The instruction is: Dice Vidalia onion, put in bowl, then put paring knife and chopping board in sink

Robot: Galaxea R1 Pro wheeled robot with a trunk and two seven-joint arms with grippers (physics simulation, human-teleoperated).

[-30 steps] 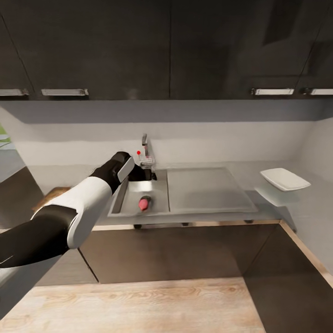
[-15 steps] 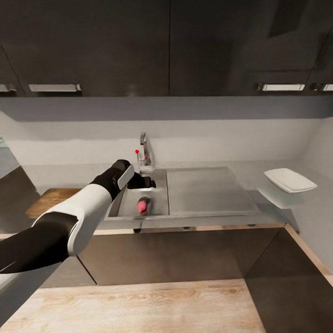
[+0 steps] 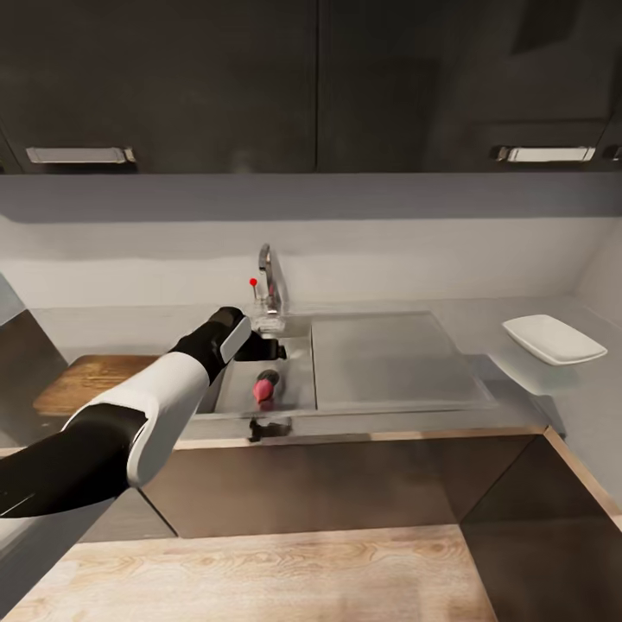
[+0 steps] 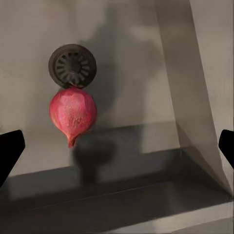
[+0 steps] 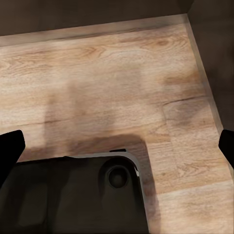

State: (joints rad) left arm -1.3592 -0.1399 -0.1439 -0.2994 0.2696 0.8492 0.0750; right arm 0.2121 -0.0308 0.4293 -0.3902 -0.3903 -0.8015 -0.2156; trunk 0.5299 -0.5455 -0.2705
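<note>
The Vidalia onion (image 4: 73,113), a round pink-red bulb with a little pointed tip, lies on the floor of the grey metal sink (image 3: 298,393), touching the round dark drain (image 4: 72,65) and close to the sink's front wall. The left claw (image 3: 259,348) hangs over the back part of the sink, just in front of the shiny bent tap (image 3: 270,281), and its black fingertips (image 4: 9,151) sit far apart at the two sides of the left wrist view, so it is spread wide with nothing in it. I think it is held this way so it can go down around the onion, which sits a bit off to one side between the tips and not right in the middle. The brown wooden chopping board (image 3: 86,380) waits on the grey tabletop (image 3: 518,380) by the sink's left edge, near enough to set the onion on it soon. The shallow white bowl (image 3: 553,339) sits well apart near the tabletop's right end, ready for the cut pieces. The right claw (image 5: 117,146) points down at the light wood floor (image 5: 112,68), its dark tips also spread wide and holding nothing, likely just kept out of the way.
</note>
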